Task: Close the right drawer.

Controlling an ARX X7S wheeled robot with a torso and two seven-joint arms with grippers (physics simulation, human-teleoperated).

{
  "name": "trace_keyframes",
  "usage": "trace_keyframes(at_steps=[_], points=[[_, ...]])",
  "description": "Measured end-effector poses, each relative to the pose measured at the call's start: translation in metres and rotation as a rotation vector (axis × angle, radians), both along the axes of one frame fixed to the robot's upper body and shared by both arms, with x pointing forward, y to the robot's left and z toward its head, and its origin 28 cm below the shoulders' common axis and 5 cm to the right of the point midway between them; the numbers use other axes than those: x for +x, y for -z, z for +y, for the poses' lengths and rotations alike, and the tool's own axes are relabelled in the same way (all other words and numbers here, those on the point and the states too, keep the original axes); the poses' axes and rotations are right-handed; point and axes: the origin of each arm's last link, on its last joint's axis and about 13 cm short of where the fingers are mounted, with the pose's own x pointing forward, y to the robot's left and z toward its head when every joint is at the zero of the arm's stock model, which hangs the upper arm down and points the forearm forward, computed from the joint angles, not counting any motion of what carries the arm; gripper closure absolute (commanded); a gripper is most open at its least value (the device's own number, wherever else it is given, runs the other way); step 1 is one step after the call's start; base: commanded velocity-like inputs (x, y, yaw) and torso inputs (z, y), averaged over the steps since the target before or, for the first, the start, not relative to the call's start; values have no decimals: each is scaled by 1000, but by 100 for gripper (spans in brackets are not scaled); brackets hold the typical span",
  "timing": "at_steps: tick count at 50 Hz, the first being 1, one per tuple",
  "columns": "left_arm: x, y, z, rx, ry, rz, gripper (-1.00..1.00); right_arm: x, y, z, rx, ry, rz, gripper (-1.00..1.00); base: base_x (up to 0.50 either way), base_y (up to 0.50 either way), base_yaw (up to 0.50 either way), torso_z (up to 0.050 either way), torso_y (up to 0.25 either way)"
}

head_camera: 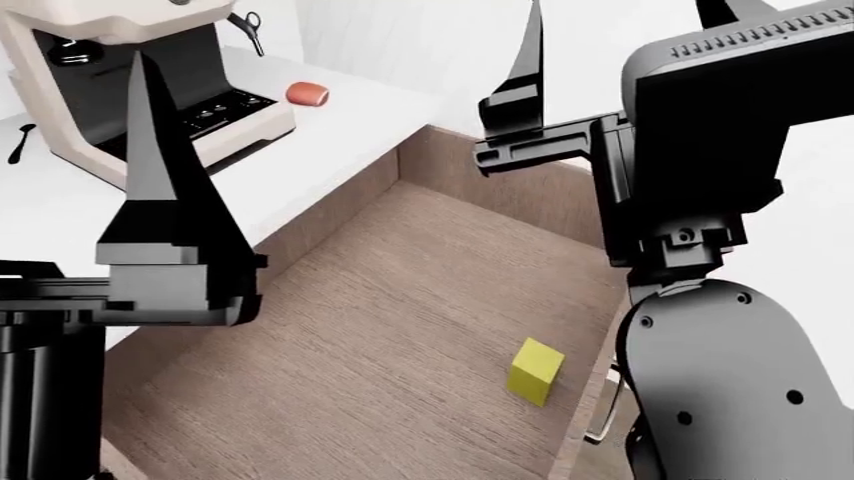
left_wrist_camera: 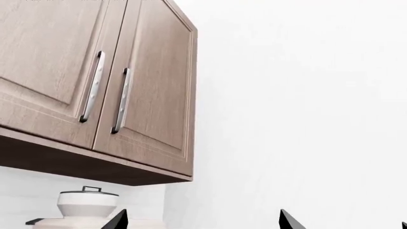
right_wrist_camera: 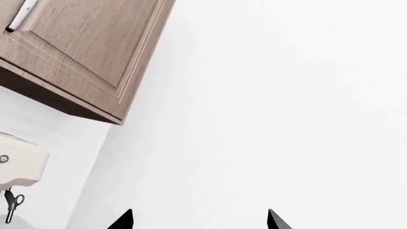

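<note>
The right drawer (head_camera: 374,330) stands pulled far out under the white counter, its brown wood-grain floor in full sight in the head view. Its dark bar handle (head_camera: 603,405) peeks out beside my right arm. A small yellow cube (head_camera: 535,371) lies inside it. Both arms are raised above the drawer with fingers pointing up, touching nothing. My left gripper (left_wrist_camera: 200,222) is open, one finger (head_camera: 147,130) showing at the left. My right gripper (right_wrist_camera: 198,220) is open too, one finger (head_camera: 527,70) over the drawer's far end.
A cream coffee machine (head_camera: 147,60) and a small red object (head_camera: 308,93) sit on the counter (head_camera: 334,130) left of the drawer. Wall cabinets (left_wrist_camera: 95,86) hang above, with a white lidded pot (left_wrist_camera: 87,202) below them. A plain white wall fills the right.
</note>
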Motion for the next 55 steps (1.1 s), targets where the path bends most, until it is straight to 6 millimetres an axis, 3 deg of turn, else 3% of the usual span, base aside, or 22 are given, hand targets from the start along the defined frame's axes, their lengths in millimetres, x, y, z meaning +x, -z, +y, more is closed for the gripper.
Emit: trace_keyframes(at_steps=[14,55], points=[[0,0,1,-2,-3,-1,-100,1,3,-8,40,30,41,-100,0,0,0,0,0],[1,2,1,-3,-5,5,-100,-10,31,-59,153,321,182,-100,0,0,0,0,0]])
